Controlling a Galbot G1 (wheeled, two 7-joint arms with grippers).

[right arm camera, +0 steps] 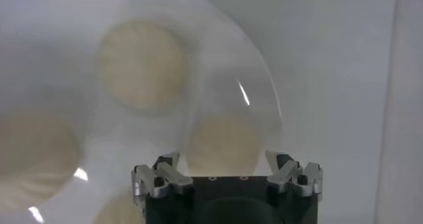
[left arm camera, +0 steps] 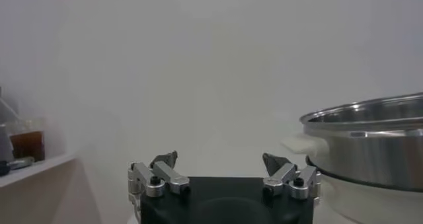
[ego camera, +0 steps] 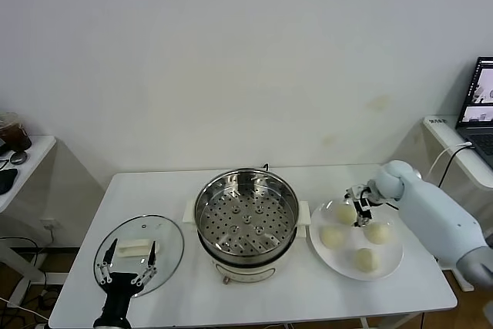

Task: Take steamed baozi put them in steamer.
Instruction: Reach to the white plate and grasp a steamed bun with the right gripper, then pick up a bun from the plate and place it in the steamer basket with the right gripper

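Observation:
Several cream-white steamed baozi lie on a white plate [ego camera: 390, 260] to the right of the steamer [ego camera: 246, 217]; one is at the far side [ego camera: 343, 212], one near the steamer [ego camera: 331, 237], one at the right [ego camera: 377, 232]. The steel steamer stands at the table's middle with its perforated tray bare. My right gripper [ego camera: 360, 208] hovers open just above the plate's far side, between the buns. In the right wrist view its jaws [right arm camera: 223, 157] stand wide with a baozi [right arm camera: 225, 139] just ahead of them, untouched. My left gripper [ego camera: 127, 267] is open and parked over the glass lid.
A round glass lid [ego camera: 166, 236] with a white handle lies flat at the table's left front. The steamer's side [left arm camera: 370, 139] shows beside my left gripper [left arm camera: 220, 159]. A side table stands at the far left, and a desk with a laptop [ego camera: 481, 102] at the far right.

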